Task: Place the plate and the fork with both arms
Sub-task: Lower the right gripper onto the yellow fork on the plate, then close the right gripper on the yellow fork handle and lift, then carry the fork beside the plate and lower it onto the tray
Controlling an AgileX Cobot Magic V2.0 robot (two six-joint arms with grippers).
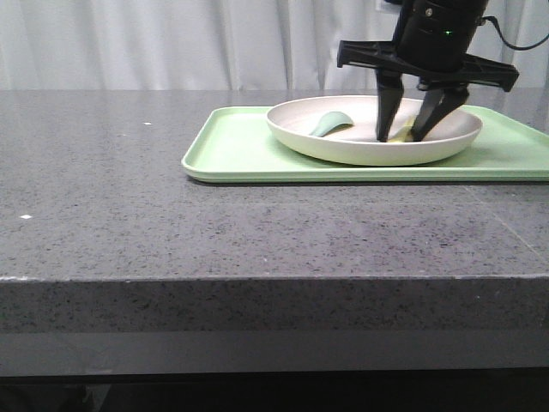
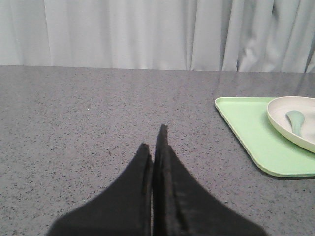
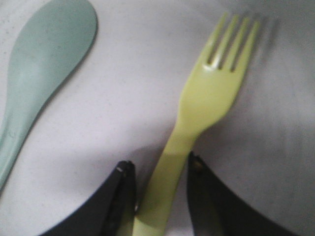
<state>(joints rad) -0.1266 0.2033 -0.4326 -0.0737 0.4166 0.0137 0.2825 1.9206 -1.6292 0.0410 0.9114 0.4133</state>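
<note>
The cream-white plate (image 1: 369, 154) sits on the light-green tray (image 1: 232, 146). The pale-yellow fork (image 3: 206, 93) lies in the plate, tines pointing away from the gripper. My right gripper (image 1: 399, 136) reaches down into the plate, open, with one finger on each side of the fork's handle; in the right wrist view (image 3: 160, 167) small gaps show beside the handle. In the front view only a sliver of the fork (image 1: 401, 134) shows between the fingers. My left gripper (image 2: 153, 136) is shut and empty over bare table, left of the tray (image 2: 246, 128) and plate (image 2: 280, 125); it is out of the front view.
A grey-green spoon (image 1: 330, 123) lies in the plate's left part, also seen in the right wrist view (image 3: 44, 64) and the left wrist view (image 2: 297, 121). The grey speckled table (image 1: 129, 189) ends at a front edge. A white curtain hangs behind.
</note>
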